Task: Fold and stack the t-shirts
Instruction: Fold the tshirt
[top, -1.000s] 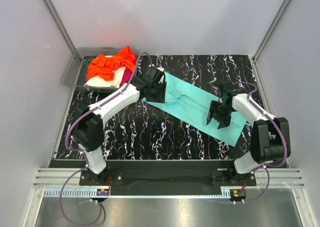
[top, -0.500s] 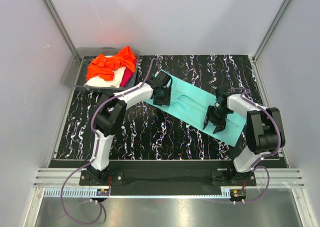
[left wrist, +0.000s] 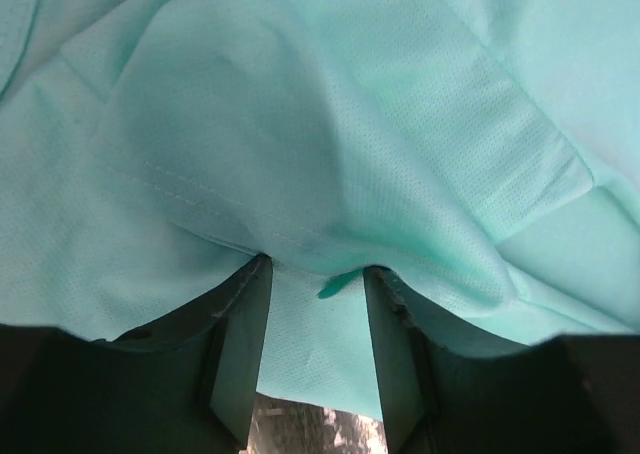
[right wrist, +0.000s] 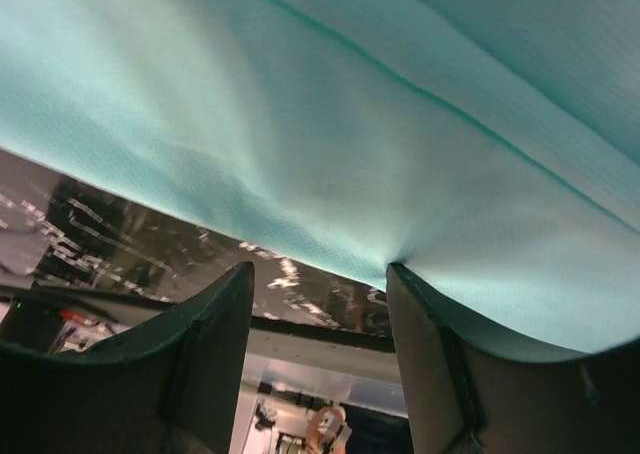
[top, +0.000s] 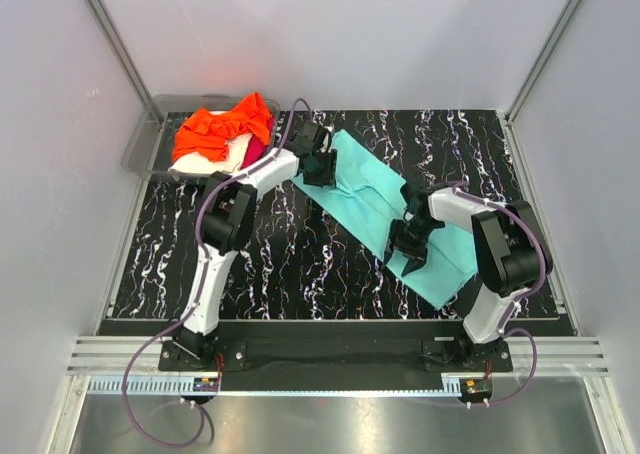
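1. Turquoise t-shirt [top: 365, 189] lies on the black marbled table [top: 260, 264]. It forms a long creased band running diagonally from upper centre to lower right of the overhead view.
2. Left gripper [left wrist: 314, 274] sits at the band's upper end, just above centre in the overhead view. In its wrist view the fingers [left wrist: 240, 344] stand apart. A stitched hem lies at their tips, and cloth fills most of the gap between them. A sliver of table shows at the bottom edge.
3. Right gripper [right wrist: 318, 269] sits at the band's left edge, right of centre in the overhead view. Its fingers [right wrist: 210, 354] are spread. The shirt's edge lies at their tips and puckers at the right-hand one. Table shows below the cloth, in the gap.
4. The fingertips of both grippers are visible against the cloth.
5. A grey tray [top: 140, 144] sits in the upper left of the overhead view and holds a pile. The crumpled orange t-shirt [top: 215, 129] is on top, with the cream-white t-shirt [top: 235, 156] beneath it. The magenta t-shirt [top: 257, 152] shows at the pile's right side.
6. The left arm [top: 262, 179] reaches past the tray's right side.
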